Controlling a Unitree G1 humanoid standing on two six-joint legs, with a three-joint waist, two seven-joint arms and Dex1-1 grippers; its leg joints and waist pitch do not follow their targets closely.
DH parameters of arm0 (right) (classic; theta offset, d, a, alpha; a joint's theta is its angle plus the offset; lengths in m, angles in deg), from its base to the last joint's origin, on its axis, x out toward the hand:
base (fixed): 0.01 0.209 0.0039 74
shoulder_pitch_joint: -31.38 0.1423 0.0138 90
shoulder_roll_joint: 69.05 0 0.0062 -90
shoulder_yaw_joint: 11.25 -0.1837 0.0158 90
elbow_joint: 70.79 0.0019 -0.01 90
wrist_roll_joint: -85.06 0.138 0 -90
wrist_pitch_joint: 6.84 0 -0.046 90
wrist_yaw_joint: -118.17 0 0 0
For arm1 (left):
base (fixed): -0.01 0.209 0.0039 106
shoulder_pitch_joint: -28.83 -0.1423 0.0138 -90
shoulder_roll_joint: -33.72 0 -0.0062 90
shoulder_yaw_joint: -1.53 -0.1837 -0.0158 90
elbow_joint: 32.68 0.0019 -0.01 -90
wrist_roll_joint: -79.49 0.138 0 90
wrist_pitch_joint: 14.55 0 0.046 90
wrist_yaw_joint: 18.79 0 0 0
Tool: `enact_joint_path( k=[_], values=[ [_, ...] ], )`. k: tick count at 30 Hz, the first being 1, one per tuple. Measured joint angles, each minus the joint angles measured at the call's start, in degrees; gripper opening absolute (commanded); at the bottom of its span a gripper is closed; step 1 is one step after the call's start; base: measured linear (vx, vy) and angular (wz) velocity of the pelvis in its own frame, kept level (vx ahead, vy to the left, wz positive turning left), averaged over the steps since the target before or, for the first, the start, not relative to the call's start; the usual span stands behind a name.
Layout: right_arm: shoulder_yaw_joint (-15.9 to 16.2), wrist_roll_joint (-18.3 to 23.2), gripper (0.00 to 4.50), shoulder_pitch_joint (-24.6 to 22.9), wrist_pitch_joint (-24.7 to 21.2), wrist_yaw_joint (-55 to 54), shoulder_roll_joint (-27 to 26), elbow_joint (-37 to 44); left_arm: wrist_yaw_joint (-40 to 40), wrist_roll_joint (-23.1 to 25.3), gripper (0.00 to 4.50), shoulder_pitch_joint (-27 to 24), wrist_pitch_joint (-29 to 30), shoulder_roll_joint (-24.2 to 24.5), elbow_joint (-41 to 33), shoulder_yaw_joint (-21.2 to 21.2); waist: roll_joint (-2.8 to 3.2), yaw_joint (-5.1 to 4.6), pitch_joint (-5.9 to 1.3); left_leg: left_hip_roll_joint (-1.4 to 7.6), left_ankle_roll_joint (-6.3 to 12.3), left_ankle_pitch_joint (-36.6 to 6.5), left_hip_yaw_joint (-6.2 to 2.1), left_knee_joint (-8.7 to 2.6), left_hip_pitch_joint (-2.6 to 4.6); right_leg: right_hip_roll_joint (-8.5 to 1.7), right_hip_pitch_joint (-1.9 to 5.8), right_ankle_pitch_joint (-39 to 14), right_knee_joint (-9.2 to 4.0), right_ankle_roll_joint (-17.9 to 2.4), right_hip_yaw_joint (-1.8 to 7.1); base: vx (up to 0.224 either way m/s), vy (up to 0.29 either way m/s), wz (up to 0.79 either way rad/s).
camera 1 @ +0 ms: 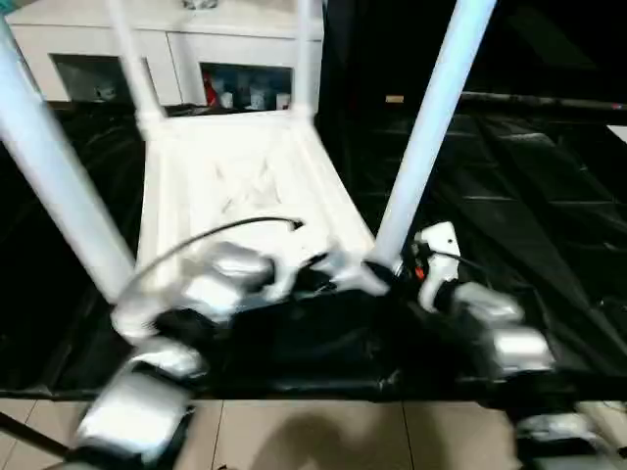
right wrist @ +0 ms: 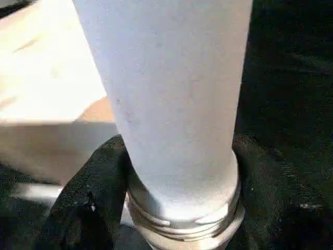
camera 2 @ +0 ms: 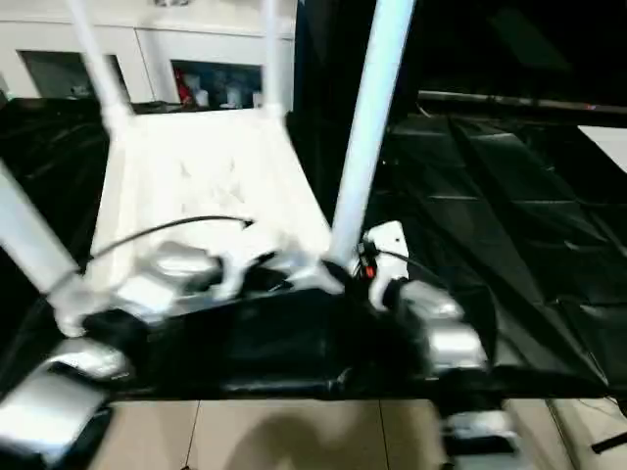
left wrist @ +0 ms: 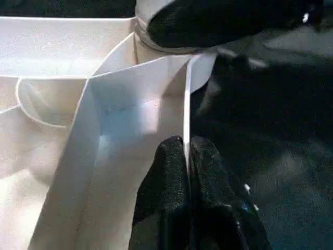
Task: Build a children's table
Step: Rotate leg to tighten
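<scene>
Our left gripper (left wrist: 186,172) is pinched shut on the thin rim wall of the children's table (camera 1: 245,186), one black finger (left wrist: 164,182) on each side of the white edge. We see that clamp plainly from the left wrist; from the head, we see it only blurred. Our right gripper (right wrist: 177,172) wraps the base of the near right leg (camera 1: 431,127), its black fingers (right wrist: 88,198) closed on either side of the tube just above the threaded collar (right wrist: 182,219). We make out that thread from the right wrist alone.

From the head we see the table lying upside down on the black cloth (camera 1: 529,215), ribbed underside up, four legs standing in its corner sockets. White cabinets (camera 1: 118,49) stand behind.
</scene>
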Motion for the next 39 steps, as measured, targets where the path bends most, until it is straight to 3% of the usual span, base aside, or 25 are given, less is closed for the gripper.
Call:
enact_joint_path(
  k=[5, 6, 9, 15, 24, 32, 36, 39],
  values=[
    [-1.25, -0.47, 2.70, 0.70, -0.41, -5.31, -1.84, -0.06, 3.42, 0.32, 0.00, 0.76, 0.45, -2.08, 1.43, 0.19, 0.25, 0.10, -0.26, -0.01, 0.01, 0.00, 0.00, -0.20, -0.01, 0.01, 0.15, -0.01, -0.27, 0.02, -0.05, 0.000, 0.000, 0.00],
    [-1.25, -0.79, 3.05, 0.68, -0.37, -5.30, -1.85, 0.04, 3.41, 0.32, 0.00, 0.76, 0.44, -2.15, 1.46, 0.24, 0.34, 0.10, -0.32, -0.01, 0.01, 0.00, 0.00, -0.25, -0.01, 0.01, 0.17, -0.01, -0.34, 0.02, -0.06, 0.000, 0.000, 0.00],
    [-1.25, -0.85, 3.42, 0.54, 0.15, -4.45, -1.62, 0.05, 2.92, 0.32, 0.00, 0.76, 0.38, -2.12, 1.45, 0.41, 0.37, 0.08, -0.34, -0.01, 0.01, 0.00, 0.00, -0.26, -0.04, 0.01, 0.17, 0.00, -0.37, 0.01, -0.07, 0.000, 0.000, 0.00],
    [1.32, -0.74, 3.89, 0.52, -1.16, 5.90, 3.00, 0.69, -0.84, -0.18, 0.00, 0.62, -0.94, -0.13, 1.33, 0.56, 0.39, 0.00, -0.31, 0.01, 0.01, 0.00, 0.00, -0.49, -0.11, 0.04, 0.05, 0.02, -0.36, -0.03, -0.13, 0.000, 0.000, 0.00],
    [6.53, 0.38, 3.89, 0.15, -3.14, 26.73, 12.38, 3.67, -13.54, -1.60, 0.00, -1.63, -4.22, 6.66, -1.83, 0.53, 0.33, -0.07, -0.11, 0.07, 0.02, 0.01, -0.01, -0.50, -0.29, 0.09, -0.20, 0.14, -0.33, -0.23, -0.18, 0.000, 0.000, 0.00],
    [9.13, 1.54, 3.89, -1.17, -3.46, 34.81, 14.83, 5.79, -23.17, -3.17, 0.00, -4.47, -4.44, 10.79, -7.04, -0.43, 0.35, 0.54, -0.07, 0.08, 0.13, 0.01, 0.04, -0.29, -0.63, 0.05, -0.41, 0.11, -0.36, -0.23, -0.18, 0.000, 0.000, 0.00],
    [9.51, 1.66, 3.54, -1.17, -3.69, 36.09, 14.70, 5.80, -24.83, -3.28, 0.00, -4.93, -4.08, 10.97, -8.26, -1.04, 0.37, 1.41, -0.06, 0.10, 0.55, 0.03, 0.13, -0.04, -0.68, 0.03, -0.42, 0.09, -0.35, -0.26, -0.14, 0.000, 0.000, 0.00],
    [9.71, 1.68, 3.24, -1.17, -3.64, 36.08, 14.41, 5.80, -24.97, -3.29, 0.00, -5.04, -3.82, 10.99, -8.49, -1.09, 0.36, 1.49, -0.05, 0.10, 0.55, 0.02, 0.14, -0.01, -0.68, 0.03, -0.42, 0.09, -0.34, -0.26, -0.13, 0.000, 0.000, 0.00]
  ],
)
